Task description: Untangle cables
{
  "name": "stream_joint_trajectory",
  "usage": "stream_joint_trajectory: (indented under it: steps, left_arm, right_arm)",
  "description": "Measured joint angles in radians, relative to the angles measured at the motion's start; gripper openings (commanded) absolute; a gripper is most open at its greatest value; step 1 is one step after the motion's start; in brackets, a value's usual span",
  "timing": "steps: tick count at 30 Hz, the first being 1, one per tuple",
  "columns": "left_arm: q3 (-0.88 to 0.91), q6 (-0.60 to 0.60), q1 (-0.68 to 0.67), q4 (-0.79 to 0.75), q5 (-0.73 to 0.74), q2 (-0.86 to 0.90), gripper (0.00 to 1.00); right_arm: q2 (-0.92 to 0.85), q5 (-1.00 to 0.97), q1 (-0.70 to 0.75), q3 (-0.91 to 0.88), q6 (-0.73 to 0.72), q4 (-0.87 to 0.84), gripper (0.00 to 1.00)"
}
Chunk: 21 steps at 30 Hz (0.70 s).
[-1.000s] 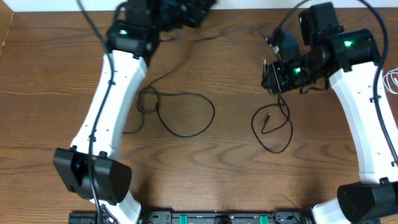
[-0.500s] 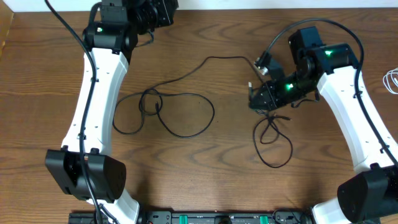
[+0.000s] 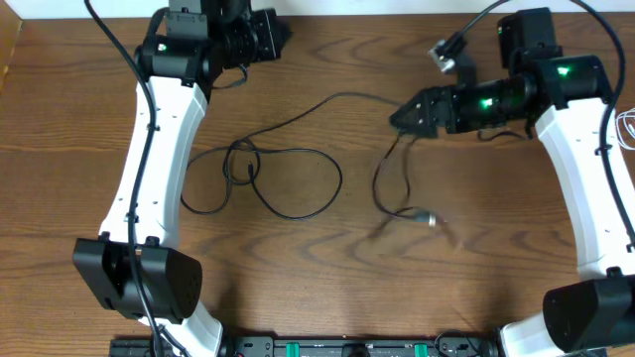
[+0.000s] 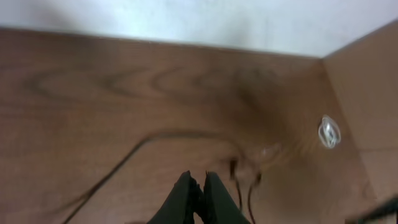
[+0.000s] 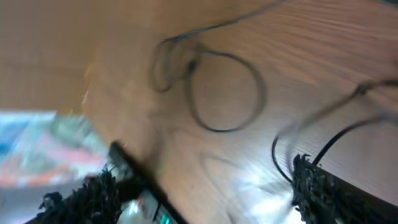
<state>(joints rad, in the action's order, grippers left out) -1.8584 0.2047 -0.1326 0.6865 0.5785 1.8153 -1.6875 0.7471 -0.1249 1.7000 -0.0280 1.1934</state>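
A long black cable (image 3: 298,114) runs from the upper middle of the table down to loose loops (image 3: 288,183) left of centre. A second black cable (image 3: 379,183) hangs in a curve below my right gripper (image 3: 399,117) and ends in a small plug (image 3: 429,218). In the right wrist view my right gripper (image 5: 199,193) stands open, nothing between its fingers, with a cable strand (image 5: 333,140) beside the right finger. My left gripper (image 3: 280,36) is at the back edge; its jaws (image 4: 199,182) are shut, with a blurred cable (image 4: 137,149) on the table beyond them.
A white coiled cable (image 3: 625,127) lies at the far right edge, also seen as a small white coil (image 4: 328,132) in the left wrist view. Thick black wires run along both arms. A rail with green lights (image 3: 347,347) lines the front edge.
My right gripper has opened and turned a little; the black cable it carried has dropped and its plug end lies lower on the table. The left arm shifted left, and is still moving.
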Motion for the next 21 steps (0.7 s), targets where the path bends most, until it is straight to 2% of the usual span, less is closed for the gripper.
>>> stream_joint_trajectory:
  steps: [7, 9, 14, 17, 18, 21]
  left_arm:
    - [0.019, -0.119, -0.077, 0.188, 0.022, 0.000, 0.08]
    - [0.052, -0.136, -0.106, 0.186, 0.025, 0.000, 0.08]
    - [0.141, -0.159, -0.177, 0.061, 0.025, 0.017, 0.10]
    - [0.145, -0.167, -0.216, 0.002, 0.026, 0.058, 0.17]
    - [0.145, -0.170, -0.231, -0.011, 0.026, 0.077, 0.28]
    - [0.145, -0.180, -0.272, -0.041, 0.026, 0.131, 0.54]
  right_arm:
    - [0.000, -0.269, -0.004, 0.000, -0.137, 0.030, 0.87]
    - [0.000, -0.305, -0.003, 0.000, -0.149, 0.037, 0.87]
    - [0.000, -0.360, 0.005, 0.000, -0.163, 0.041, 0.86]
    - [0.000, -0.374, 0.029, 0.000, -0.167, 0.051, 0.86]
    - [0.000, -0.378, 0.042, 0.000, -0.167, 0.056, 0.86]
    - [0.000, -0.388, 0.088, 0.000, -0.167, 0.074, 0.86]
